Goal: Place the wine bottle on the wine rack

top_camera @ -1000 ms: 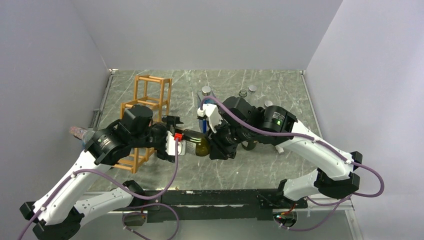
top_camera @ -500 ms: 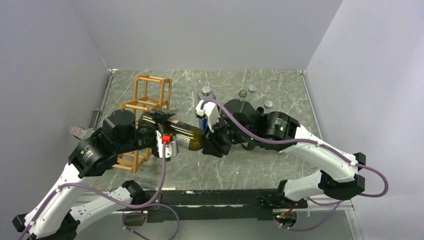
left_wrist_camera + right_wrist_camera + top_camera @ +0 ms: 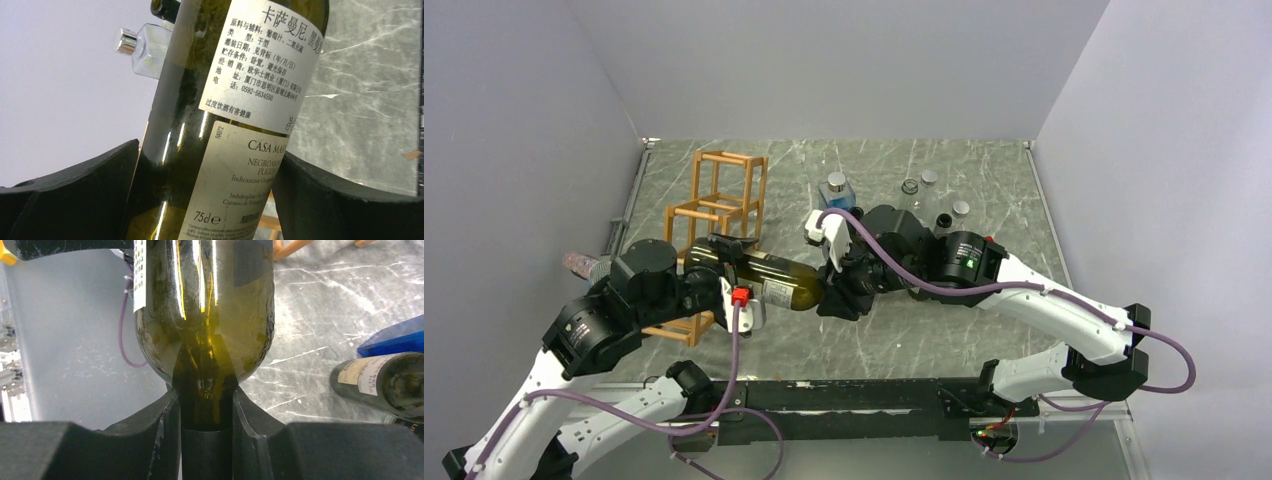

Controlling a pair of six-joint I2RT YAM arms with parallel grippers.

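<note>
In the right end effector: wine bottle, clamped by the neck; left end effector open, straddling its body; wine rack just beyond it. Step, seemingly: handover, left to right. Next: base-first into a cell.

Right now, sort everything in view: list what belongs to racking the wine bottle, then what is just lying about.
Job in hand:
dark green glass wine bottle; light orange-brown wooden open-frame wine rack; right gripper, shut on the bottle's neck; left gripper, jaws astride its body.

Lying about:
square glass flask of blue liquid with silver cap; small round jars and lids; second dark wine bottle.
</note>
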